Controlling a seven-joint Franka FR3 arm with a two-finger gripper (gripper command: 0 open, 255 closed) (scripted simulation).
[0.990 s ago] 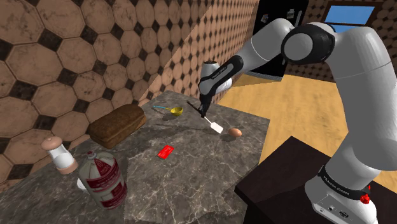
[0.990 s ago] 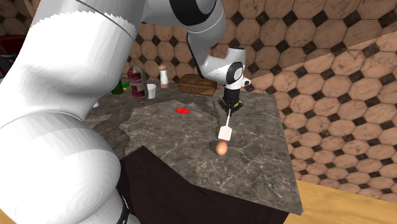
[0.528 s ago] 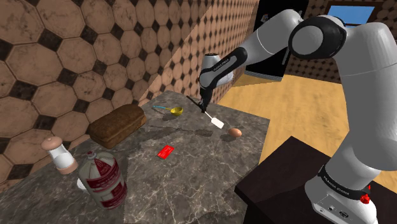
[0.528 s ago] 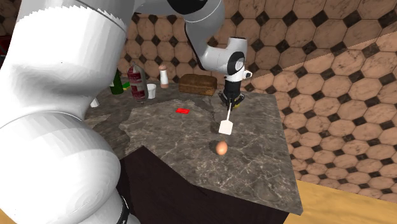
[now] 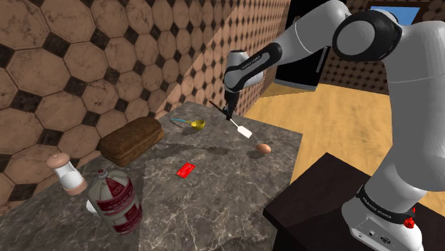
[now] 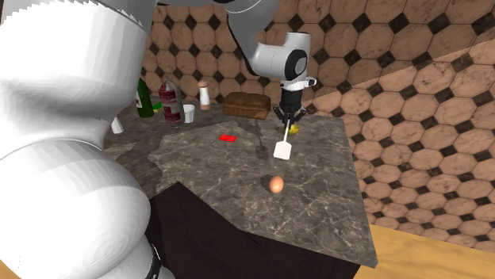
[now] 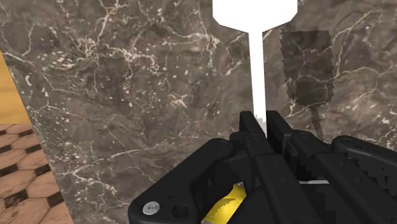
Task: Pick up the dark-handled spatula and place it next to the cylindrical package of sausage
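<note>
My black gripper [image 5: 229,114] is shut on the dark handle of the spatula [image 5: 240,129] and holds it in the air above the far end of the marble counter [image 5: 221,192]. Its white blade [image 6: 282,150] hangs down and casts a shadow on the stone. Along the gripper [image 7: 259,122], the white shaft [image 7: 257,76] runs out from between the closed fingers. The cylindrical red-and-white sausage package [image 5: 118,202] lies at the counter's near left in the shoulder view, far from the gripper. It stands out again at the far end [image 6: 170,103] in the second exterior view.
A brown egg [image 5: 264,148] lies on the counter below and right of the blade. A yellow measuring spoon [image 5: 197,124], a bread loaf [image 5: 132,139], a red card [image 5: 186,170] and a shaker [image 5: 66,173] are spread along the counter. The tiled wall [image 5: 107,64] borders its left.
The gripper has risen with the spatula, lifting the blade higher above the counter and away from the egg. Nothing else has moved.
</note>
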